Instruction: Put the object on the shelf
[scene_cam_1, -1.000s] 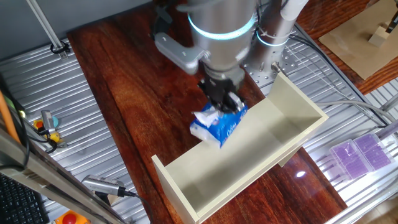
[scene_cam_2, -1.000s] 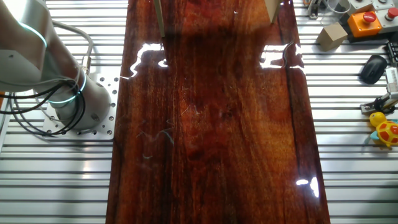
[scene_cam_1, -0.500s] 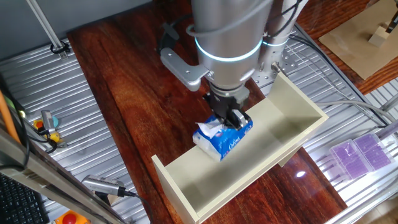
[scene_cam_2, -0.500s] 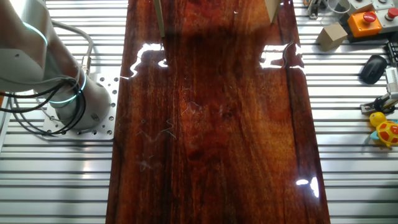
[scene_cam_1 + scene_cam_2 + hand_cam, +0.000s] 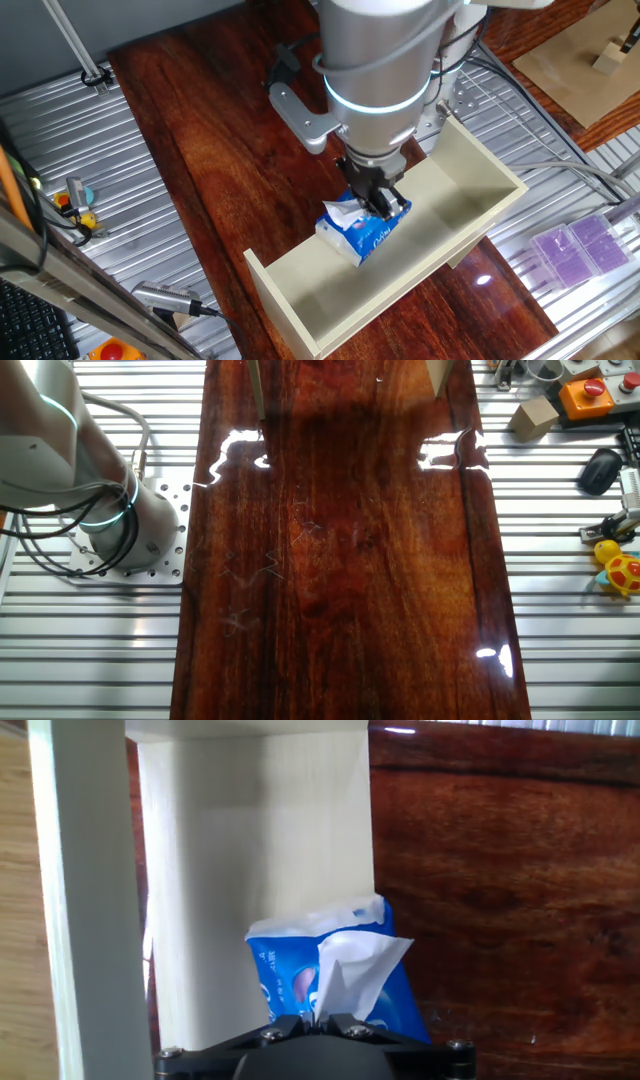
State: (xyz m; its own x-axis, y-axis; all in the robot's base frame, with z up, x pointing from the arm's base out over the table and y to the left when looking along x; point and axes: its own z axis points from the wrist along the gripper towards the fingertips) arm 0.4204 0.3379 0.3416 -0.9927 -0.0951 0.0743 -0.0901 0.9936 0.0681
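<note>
Right now the tissue pack [image 5: 362,229] is held pinched in the gripper [image 5: 378,201], its blue-and-white body tilted, with white tissue [image 5: 345,975] sticking out of its top. It is seen over the far long edge of the shelf [image 5: 470,180], partly above the open interior; whether it touches the shelf cannot be told from these views. In the hand view the pack [image 5: 300,982] is shown against the cream inner panel [image 5: 250,870] of the shelf, with the tissue caught right at the gripper [image 5: 320,1020], whose jaws are clamped together on it.

The shelf is laid diagonally across a dark, glossy wooden board [image 5: 220,160], with an upright end board at each end. The arm [image 5: 385,60], marked by a glowing cyan ring, is positioned directly above the pack. Beyond the shelf, purple boxes [image 5: 580,245] are set on the ribbed metal table [image 5: 150,230].

In the other fixed view the board [image 5: 350,560], the arm's base [image 5: 120,525] with its cables, and a yellow toy [image 5: 618,565] at the right edge are shown; the pack and gripper are out of frame there.
</note>
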